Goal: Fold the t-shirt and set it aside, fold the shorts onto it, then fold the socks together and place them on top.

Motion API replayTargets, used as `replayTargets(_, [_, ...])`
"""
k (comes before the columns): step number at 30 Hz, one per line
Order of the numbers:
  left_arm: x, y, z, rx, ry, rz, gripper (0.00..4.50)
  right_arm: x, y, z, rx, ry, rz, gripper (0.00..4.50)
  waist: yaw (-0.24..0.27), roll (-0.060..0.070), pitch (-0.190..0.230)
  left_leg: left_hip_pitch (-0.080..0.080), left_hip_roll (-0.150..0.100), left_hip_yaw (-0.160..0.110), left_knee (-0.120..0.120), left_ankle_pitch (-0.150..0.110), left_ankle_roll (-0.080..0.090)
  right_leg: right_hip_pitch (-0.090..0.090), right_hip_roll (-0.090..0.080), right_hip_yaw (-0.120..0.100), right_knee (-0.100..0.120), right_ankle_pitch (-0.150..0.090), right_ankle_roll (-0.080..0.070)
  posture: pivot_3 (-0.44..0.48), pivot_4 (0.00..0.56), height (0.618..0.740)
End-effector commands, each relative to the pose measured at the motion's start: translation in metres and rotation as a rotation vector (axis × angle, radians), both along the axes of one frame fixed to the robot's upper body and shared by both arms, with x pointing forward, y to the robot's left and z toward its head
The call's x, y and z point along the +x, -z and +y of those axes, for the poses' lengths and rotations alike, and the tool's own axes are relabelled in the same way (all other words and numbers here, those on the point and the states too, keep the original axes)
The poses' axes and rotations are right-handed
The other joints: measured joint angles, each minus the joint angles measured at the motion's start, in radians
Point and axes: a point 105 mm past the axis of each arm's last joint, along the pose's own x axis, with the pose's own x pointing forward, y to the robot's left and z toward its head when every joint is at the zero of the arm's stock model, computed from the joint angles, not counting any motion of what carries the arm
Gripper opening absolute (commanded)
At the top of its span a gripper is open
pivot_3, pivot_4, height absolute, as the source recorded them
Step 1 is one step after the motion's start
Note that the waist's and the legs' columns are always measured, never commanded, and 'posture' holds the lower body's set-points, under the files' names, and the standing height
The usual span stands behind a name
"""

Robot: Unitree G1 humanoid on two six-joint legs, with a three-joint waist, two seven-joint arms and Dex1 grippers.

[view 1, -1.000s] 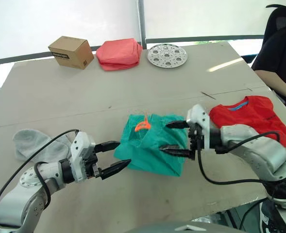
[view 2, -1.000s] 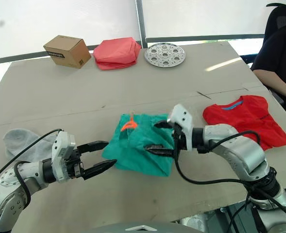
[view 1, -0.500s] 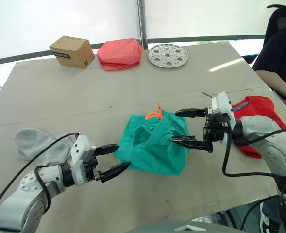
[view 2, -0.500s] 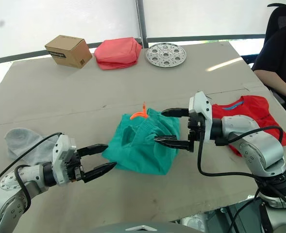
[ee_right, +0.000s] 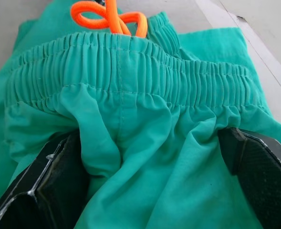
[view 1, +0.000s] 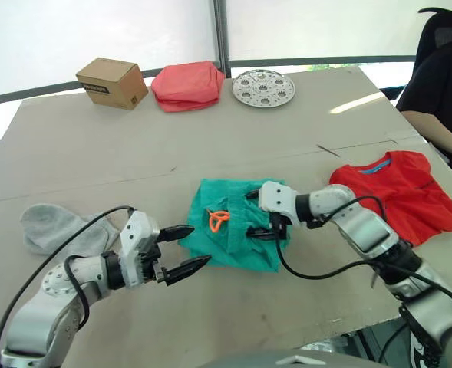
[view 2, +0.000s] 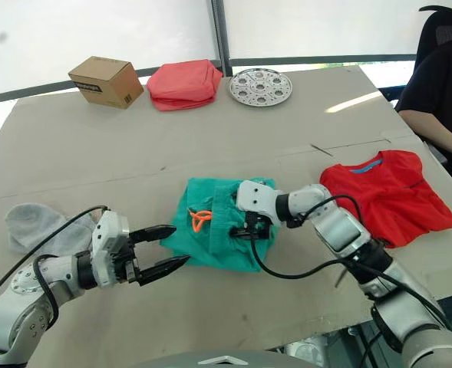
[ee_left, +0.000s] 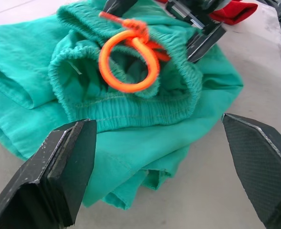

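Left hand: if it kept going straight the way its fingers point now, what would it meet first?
The left hand, fingers spread open, points at the near folded edge of the teal shorts. It would most likely meet that edge first, just below the gathered waistband with its orange drawstring loop. Depth is hard to judge.

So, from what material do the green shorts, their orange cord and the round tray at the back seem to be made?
The shorts: matte woven cloth, likely cotton, judging by the creases and gathered waist. The orange cord: smooth round cord, probably synthetic. The round tray: looks like silvery metal with pressed dimples, though plastic is possible.
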Motion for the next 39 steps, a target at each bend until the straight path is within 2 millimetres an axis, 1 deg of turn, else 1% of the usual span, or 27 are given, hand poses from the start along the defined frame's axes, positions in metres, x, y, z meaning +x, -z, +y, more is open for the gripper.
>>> replayTargets(1, [0.003,-0.007,-0.003,-0.009,-0.01,-0.05,4.5,0.035,-0.016,-0.011,0.016,0.139,-0.146,4.44,0.0,0.0,0.0,0.0,0.0,0.0,0.0,0.0,-0.001,0.0,0.0,0.0,0.0,0.0,0.0,0.0,0.15,0.74])
replayTargets(5, [0.006,-0.007,-0.002,-0.011,-0.028,-0.06,4.5,0.059,-0.031,-0.033,0.024,0.241,-0.248,4.44,0.002,0.0,0.0,0.0,-0.001,0.0,0.0,0.001,-0.001,0.0,0.0,0.0,0.0,0.0,0.0,0.0,0.15,0.74])
replayTargets(6, [0.006,-0.008,-0.002,-0.012,-0.03,-0.06,4.5,0.061,-0.034,-0.038,0.034,0.246,-0.25,4.44,0.002,0.0,0.0,0.0,-0.001,0.0,0.0,0.001,-0.001,0.0,0.0,0.0,0.0,0.0,-0.001,0.0,0.15,0.74])
replayTargets(8, [0.007,-0.008,-0.003,-0.013,-0.031,-0.06,4.5,0.05,-0.039,-0.038,0.085,0.194,-0.185,4.44,0.001,0.0,0.0,0.0,-0.001,0.0,0.0,0.001,-0.001,0.0,0.0,0.0,0.0,0.001,-0.001,0.0,0.15,0.74])
replayTargets(11, [0.009,-0.008,-0.005,-0.012,-0.033,-0.065,4.5,0.016,-0.042,-0.034,0.127,0.059,-0.042,4.44,0.0,0.0,0.0,0.0,0.0,0.0,-0.002,0.001,-0.001,0.0,0.0,0.0,0.0,0.001,0.0,0.0,0.15,0.74])
replayTargets(13, [0.012,-0.008,-0.007,-0.004,-0.036,-0.076,4.5,0.001,-0.044,-0.031,0.12,0.016,-0.037,4.44,-0.002,0.0,0.0,0.0,0.0,-0.001,-0.002,0.0,0.0,0.0,0.001,0.0,0.0,0.002,0.002,0.0,0.15,0.74])
replayTargets(14, [0.013,-0.009,-0.008,-0.002,-0.034,-0.083,4.5,0.0,-0.045,-0.03,0.126,0.027,-0.042,4.44,-0.003,0.0,0.0,0.0,0.0,-0.001,-0.002,-0.002,0.003,0.0,0.001,0.0,0.0,0.002,0.002,0.0,0.15,0.74])
replayTargets(17, [0.018,-0.011,-0.013,-0.009,-0.031,-0.093,4.5,-0.008,-0.051,-0.027,0.146,0.04,-0.034,4.44,-0.005,0.0,0.0,0.0,0.0,0.0,-0.001,-0.002,0.003,0.0,0.0,0.001,0.0,0.002,0.002,0.0,0.15,0.74])
replayTargets(21, [0.023,-0.011,-0.021,-0.011,-0.01,-0.108,4.5,-0.01,-0.06,-0.031,0.174,0.084,-0.029,4.44,-0.002,-0.001,0.0,0.0,0.0,0.0,0.0,-0.002,0.003,0.001,0.0,0.0,0.0,0.002,0.002,0.0,0.15,0.74])
replayTargets(24, [0.028,-0.008,-0.027,0.015,0.002,-0.125,4.5,-0.016,-0.064,-0.032,0.197,0.094,-0.026,4.44,0.004,0.0,0.0,0.0,0.0,-0.001,0.0,-0.002,0.003,0.0,0.0,0.0,0.0,0.002,0.002,0.0,0.15,0.74])
replayTargets(26, [0.032,-0.01,-0.032,-0.003,0.007,-0.134,4.5,-0.027,-0.068,-0.037,0.212,0.076,0.024,4.44,0.005,0.0,0.0,0.0,0.0,-0.001,-0.001,-0.002,0.003,0.001,0.0,0.0,0.0,0.002,0.002,0.0,0.15,0.74])
replayTargets(27, [0.033,-0.011,-0.034,-0.017,0.011,-0.133,4.5,-0.03,-0.071,-0.041,0.225,0.079,0.048,4.44,0.004,0.0,0.0,-0.001,0.0,-0.001,0.0,-0.002,0.003,0.001,0.0,0.0,0.0,0.003,0.002,0.0,0.15,0.74])
replayTargets(28, [0.032,-0.013,-0.035,-0.029,0.016,-0.129,4.5,-0.028,-0.075,-0.044,0.245,0.096,0.064,4.44,0.002,0.0,0.0,-0.001,0.0,-0.001,0.0,-0.002,0.003,0.0,0.0,0.0,0.0,0.003,0.002,0.0,0.15,0.74])
replayTargets(31, [0.027,-0.014,-0.033,-0.055,0.031,-0.101,4.5,-0.01,-0.087,-0.048,0.303,0.181,0.069,4.44,-0.003,0.0,0.0,0.0,0.0,0.0,0.0,-0.002,0.003,0.001,0.0,0.001,0.0,0.002,0.002,0.0,0.15,0.74])
replayTargets(33, [0.024,-0.013,-0.029,-0.053,0.032,-0.086,4.5,0.0,-0.093,-0.045,0.339,0.209,0.091,4.44,-0.007,0.0,0.0,0.0,0.0,0.0,0.0,-0.002,0.004,0.0,0.0,0.001,0.0,0.002,0.002,0.0,0.15,0.74])
replayTargets(35, [0.024,-0.013,-0.026,-0.046,0.027,-0.083,4.5,0.008,-0.095,-0.04,0.355,0.224,0.103,4.44,-0.012,0.0,0.0,0.0,0.0,0.0,0.0,-0.002,0.004,0.001,0.0,0.0,0.0,0.002,0.002,0.0,0.15,0.74])
replayTargets(37, [0.025,-0.014,-0.024,-0.049,0.015,-0.084,4.5,0.023,-0.085,-0.037,0.314,0.271,0.094,4.44,-0.012,-0.001,-0.001,0.0,0.0,-0.001,0.0,-0.002,0.004,0.001,0.0,0.0,0.001,0.002,0.002,0.0,0.15,0.74])
replayTargets(39, [0.025,-0.015,-0.024,-0.053,0.006,-0.088,4.5,0.038,-0.058,-0.031,0.18,0.297,0.054,4.44,-0.013,-0.001,0.0,0.0,0.0,-0.001,0.0,-0.002,0.003,0.0,0.0,0.0,0.001,0.003,0.002,0.0,0.15,0.74])
